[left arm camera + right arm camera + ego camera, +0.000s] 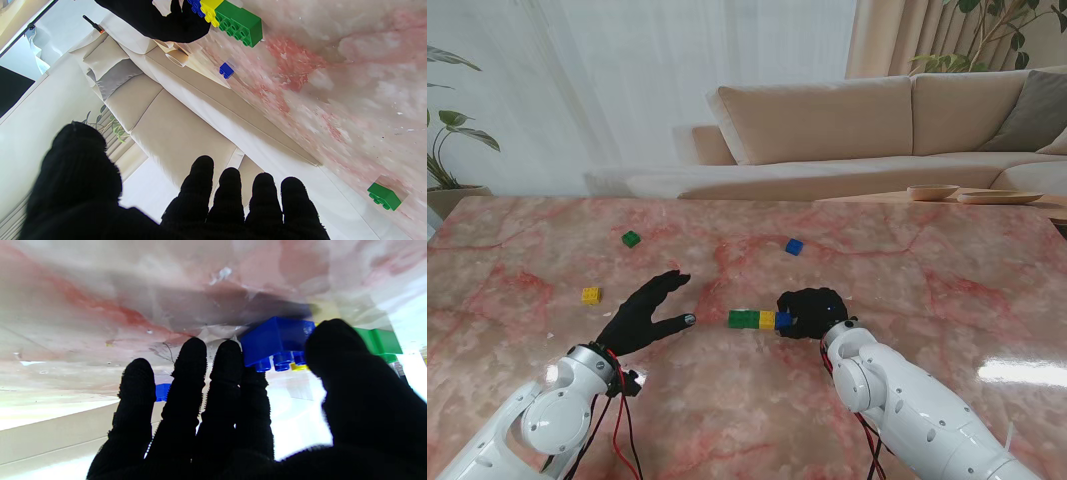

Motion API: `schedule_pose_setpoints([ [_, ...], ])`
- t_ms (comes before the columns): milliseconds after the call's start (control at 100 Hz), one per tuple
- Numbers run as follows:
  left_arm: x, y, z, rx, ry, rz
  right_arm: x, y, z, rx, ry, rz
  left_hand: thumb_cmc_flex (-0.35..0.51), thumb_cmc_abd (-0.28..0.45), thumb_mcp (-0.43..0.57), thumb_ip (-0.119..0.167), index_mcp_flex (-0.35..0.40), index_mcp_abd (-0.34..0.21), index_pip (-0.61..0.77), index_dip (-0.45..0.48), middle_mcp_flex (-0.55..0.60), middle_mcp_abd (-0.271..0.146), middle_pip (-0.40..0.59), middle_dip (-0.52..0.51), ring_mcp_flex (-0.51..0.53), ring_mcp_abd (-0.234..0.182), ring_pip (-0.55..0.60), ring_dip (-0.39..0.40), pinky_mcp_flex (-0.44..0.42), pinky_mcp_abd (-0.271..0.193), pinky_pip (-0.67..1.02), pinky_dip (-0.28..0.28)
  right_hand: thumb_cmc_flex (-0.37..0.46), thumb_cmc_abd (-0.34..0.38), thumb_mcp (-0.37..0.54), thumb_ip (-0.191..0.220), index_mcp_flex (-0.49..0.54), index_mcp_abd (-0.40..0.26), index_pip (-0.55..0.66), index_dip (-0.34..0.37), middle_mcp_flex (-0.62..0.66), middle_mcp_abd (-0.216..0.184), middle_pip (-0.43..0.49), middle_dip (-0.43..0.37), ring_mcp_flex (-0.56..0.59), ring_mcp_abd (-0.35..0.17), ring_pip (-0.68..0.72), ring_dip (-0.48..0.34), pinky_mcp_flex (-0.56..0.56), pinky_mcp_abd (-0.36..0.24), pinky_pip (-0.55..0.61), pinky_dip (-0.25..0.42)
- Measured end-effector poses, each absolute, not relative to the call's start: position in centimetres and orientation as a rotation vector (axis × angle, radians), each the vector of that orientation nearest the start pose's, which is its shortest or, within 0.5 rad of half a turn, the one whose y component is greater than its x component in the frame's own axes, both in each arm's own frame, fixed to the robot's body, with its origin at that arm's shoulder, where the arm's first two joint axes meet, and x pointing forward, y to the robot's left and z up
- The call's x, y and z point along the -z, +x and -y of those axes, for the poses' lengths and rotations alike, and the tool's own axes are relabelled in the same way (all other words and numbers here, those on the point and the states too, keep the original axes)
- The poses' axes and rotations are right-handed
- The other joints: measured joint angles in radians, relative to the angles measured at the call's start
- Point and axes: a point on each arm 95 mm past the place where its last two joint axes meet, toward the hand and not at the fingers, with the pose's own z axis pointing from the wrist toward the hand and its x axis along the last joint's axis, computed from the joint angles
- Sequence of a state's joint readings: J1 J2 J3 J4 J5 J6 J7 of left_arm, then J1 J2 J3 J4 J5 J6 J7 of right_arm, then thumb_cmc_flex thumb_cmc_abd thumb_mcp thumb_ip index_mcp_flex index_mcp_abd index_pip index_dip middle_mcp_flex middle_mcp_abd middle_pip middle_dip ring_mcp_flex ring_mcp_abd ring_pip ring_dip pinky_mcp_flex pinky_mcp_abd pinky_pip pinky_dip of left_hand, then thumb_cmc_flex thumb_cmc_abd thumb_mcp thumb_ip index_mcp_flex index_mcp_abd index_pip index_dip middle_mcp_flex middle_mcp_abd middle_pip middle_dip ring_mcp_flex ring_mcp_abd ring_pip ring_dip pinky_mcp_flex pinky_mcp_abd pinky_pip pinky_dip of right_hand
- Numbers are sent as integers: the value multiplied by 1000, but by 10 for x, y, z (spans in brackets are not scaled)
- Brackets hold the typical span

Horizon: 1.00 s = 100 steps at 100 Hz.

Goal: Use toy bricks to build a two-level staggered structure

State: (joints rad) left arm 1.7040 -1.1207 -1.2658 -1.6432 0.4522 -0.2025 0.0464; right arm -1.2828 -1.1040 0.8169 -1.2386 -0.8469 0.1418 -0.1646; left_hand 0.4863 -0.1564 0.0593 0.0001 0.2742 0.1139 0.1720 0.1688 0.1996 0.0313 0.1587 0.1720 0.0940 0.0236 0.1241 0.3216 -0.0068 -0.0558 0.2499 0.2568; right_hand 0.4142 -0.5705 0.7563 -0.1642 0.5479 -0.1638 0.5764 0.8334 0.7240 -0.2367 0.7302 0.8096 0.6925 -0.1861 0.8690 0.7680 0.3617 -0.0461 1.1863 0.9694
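Letting go: right hand (812, 312) has thumb and fingers opening at the blue brick (783, 320) at the right end of the row (757, 320); row sits mid-table, just right of centre.
Row: green brick (743, 319), yellow brick (767, 320), blue, touching end to end, flat on the table (907, 270), studs up.
Long axis: runs left to right across my view; green end points at the left hand (642, 315).
Left hand: fingers spread, holding nothing, near the green end but not touching.
Spares: small green (631, 238), small yellow (591, 295), small blue (794, 246), all well apart from the row.
Level: only one so far, by my read.
Risk: a sideways push from the right hand could skew or split the row, since nothing braces the green end.
Risk: lifting with the grip shut may drag blue off yellow.
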Motion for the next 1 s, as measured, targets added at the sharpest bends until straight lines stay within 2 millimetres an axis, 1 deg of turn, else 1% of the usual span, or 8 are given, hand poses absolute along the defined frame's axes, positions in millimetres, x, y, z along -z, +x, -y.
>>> schedule_pose_setpoints([
  [40, 339, 361, 7, 1987, -1676, -1213, 397, 434, -35, -1350, 1262, -1591, 0, 0, 0, 0, 0, 0, 0, 0, 0, 0, 0, 0, 0, 0, 0, 0, 0, 0, 0, 0, -2, 7, -47, 0, -25, 13, -21, 0, -33, 0, -3, -17, -23, 0, 0, 0, -12, -6, -12, 0],
  [90, 339, 361, 7, 1987, -1676, -1213, 397, 434, -34, -1353, 1263, -1591, 0, 0, 0, 0, 0, 0, 0, 0, 0, 0, 0, 0, 0, 0, 0, 0, 0, 0, 0, 0, -3, 9, -93, 22, -64, 32, -59, -1, -83, 5, -42, -48, -60, -1, -9, -1, -36, -7, -36, 0],
  [170, 339, 361, 7, 1987, -1675, -1212, 397, 433, -33, -1359, 1270, -1585, 0, 0, 0, 0, 0, 0, 0, 0, 0, 0, 0, 0, 0, 0, 0, 0, 0, 0, 0, 0, -36, 10, -129, 54, -111, 84, -121, -17, -166, 68, -138, -124, -128, 1, -66, -29, -89, -8, -100, 0],
  [260, 339, 361, 7, 1987, -1676, -1211, 394, 430, -30, -1366, 1279, -1565, 0, 0, 0, 0, 0, 0, 0, 0, 0, 0, 0, 0, 0, 0, 0, 0, 0, 0, 0, 0, -81, 11, -134, 62, -147, 116, -181, -42, -233, 91, -172, -171, -184, 21, -135, -73, -137, -7, -178, 0],
  [350, 339, 361, 6, 1989, -1675, -1211, 385, 425, -28, -1393, 1283, -1527, 0, 0, 0, 0, 0, 0, 0, 0, 0, 0, 0, 0, 0, 0, 0, 0, 0, 0, 0, 9, -128, 14, -127, 70, -166, 127, -217, -53, -267, 97, -192, -197, -212, 26, -173, -106, -168, -6, -257, -13],
  [590, 338, 361, 7, 2002, -1669, -1202, 351, 417, -28, -1466, 1228, -1446, 0, 0, 0, 0, 0, 0, 0, 0, 0, 0, 0, 0, 0, 0, 0, 0, 0, 0, 0, 9, -141, 61, -126, 70, -172, 131, -270, -83, -277, 104, -239, -244, -233, 44, -304, -183, -196, 15, -418, -82],
  [790, 338, 363, 10, 2012, -1664, -1200, 331, 431, -22, -1464, 1162, -1470, 0, 0, 0, 0, 0, 0, 0, 0, 0, 0, 0, 0, 0, 0, 0, 0, 0, 0, -1, 9, -141, 77, -126, 70, -172, 141, -313, -117, -291, 115, -268, -260, -262, 52, -388, -225, -208, 29, -498, -131],
  [1000, 338, 364, 14, 2008, -1667, -1202, 322, 466, -15, -1423, 1193, -1477, 0, 0, 0, 0, 0, 0, 0, 0, 0, 0, 0, 0, 0, 0, 0, 0, 0, 0, -12, 9, -169, 72, -133, 70, -176, 155, -340, -145, -314, 123, -282, -260, -262, 62, -394, -225, -208, 31, -512, -134],
])
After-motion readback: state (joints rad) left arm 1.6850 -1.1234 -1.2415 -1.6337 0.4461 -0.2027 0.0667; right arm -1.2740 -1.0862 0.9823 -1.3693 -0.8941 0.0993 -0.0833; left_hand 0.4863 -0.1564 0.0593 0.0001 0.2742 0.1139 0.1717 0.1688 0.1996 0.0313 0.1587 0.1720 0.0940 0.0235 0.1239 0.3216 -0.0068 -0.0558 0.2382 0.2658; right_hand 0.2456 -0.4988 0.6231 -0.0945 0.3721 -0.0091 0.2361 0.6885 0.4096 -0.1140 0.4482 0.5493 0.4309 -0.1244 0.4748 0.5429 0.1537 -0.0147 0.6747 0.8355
